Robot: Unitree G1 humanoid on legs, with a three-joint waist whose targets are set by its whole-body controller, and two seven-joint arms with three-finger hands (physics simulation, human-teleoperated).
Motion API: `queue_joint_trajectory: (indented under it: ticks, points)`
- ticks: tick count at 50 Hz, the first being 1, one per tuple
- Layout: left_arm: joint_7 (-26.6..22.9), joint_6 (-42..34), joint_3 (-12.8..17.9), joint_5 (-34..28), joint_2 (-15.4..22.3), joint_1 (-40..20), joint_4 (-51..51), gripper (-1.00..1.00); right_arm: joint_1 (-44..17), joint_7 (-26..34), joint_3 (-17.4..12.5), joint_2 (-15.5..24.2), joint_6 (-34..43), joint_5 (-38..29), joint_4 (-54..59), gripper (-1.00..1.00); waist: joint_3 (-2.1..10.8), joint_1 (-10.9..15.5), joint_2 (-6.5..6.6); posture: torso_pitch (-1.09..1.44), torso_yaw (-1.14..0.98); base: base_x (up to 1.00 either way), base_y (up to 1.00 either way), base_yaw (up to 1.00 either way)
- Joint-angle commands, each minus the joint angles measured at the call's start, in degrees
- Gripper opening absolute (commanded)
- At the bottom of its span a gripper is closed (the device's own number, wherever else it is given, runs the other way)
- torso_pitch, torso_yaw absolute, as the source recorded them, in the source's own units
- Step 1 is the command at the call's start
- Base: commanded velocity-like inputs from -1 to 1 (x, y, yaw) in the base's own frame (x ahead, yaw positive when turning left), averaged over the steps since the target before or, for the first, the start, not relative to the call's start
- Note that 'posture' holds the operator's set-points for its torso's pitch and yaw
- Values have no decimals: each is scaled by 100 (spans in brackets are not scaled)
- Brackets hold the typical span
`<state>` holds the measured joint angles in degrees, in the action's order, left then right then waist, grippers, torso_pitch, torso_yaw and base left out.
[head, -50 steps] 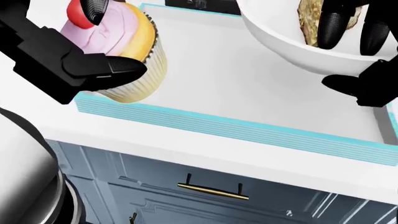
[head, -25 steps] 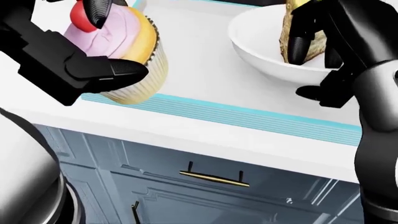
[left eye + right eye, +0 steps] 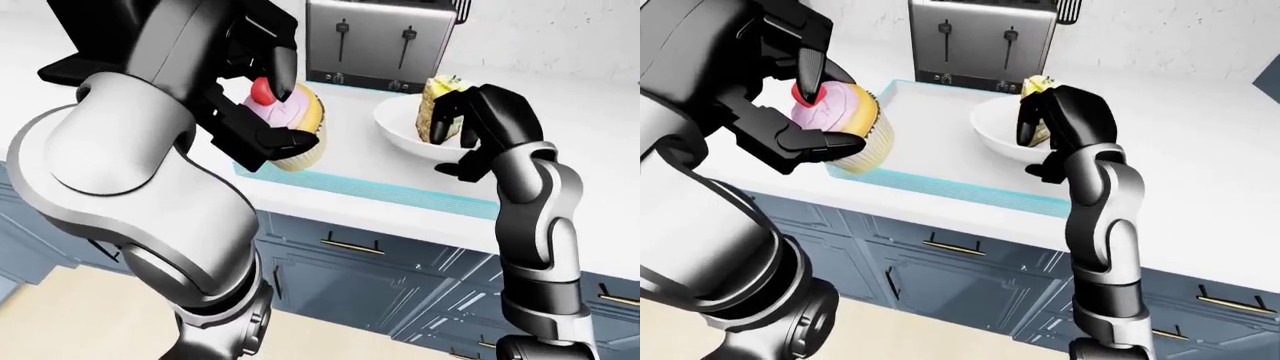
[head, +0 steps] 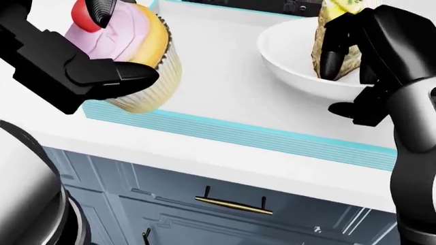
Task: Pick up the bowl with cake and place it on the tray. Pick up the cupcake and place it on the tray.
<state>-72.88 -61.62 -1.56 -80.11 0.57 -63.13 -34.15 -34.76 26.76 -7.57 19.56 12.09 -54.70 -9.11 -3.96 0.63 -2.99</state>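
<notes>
Left hand [image 4: 92,56] fingers closed round pink-frosted cupcake [image 4: 139,56] over light-blue rimmed tray [image 4: 272,139]. Right hand [image 4: 371,56] clamps white round bowl [image 4: 293,56] rim, cake slice [image 3: 436,112] inside.

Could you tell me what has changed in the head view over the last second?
The bowl with the cake, gripped at its rim by the right hand, moved down from the view's top right edge and now sits lower over the tray. The left hand still clasps the cupcake over the tray's left corner, barely shifted. Nothing was released.
</notes>
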Motion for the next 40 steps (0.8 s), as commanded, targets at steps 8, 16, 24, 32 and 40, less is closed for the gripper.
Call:
queue_joint_trajectory:
  ticks: [8, 16, 24, 32, 40]
  points:
    - [130, 76, 1, 58, 26, -91, -90, -100, -113, -200, -85, 37, -93, -52, -267, -30, 165, 4, -29, 0, 0, 0, 0, 0]
    - [105, 53, 27, 55, 74, -119, -92, -100, -28, -93, -100, 16, -68, -47, -420, -25, 158, -3, -53, 0, 0, 0, 0, 0]
    - [39, 22, 41, 14, 116, -155, -103, -100, 295, 385, -286, 46, 132, 29, -1286, 5, 151, 5, -46, 0, 0, 0, 0, 0]
    - [77, 37, 45, 49, 110, -126, -101, -100, 524, 645, -353, 20, 291, 78, -1885, 45, 152, -6, -45, 0, 0, 0, 0, 0]
    - [121, 25, 20, 81, 97, -102, -97, -100, 692, 859, -454, 21, 380, 132, -2298, 34, 168, -12, -35, 0, 0, 0, 0, 0]
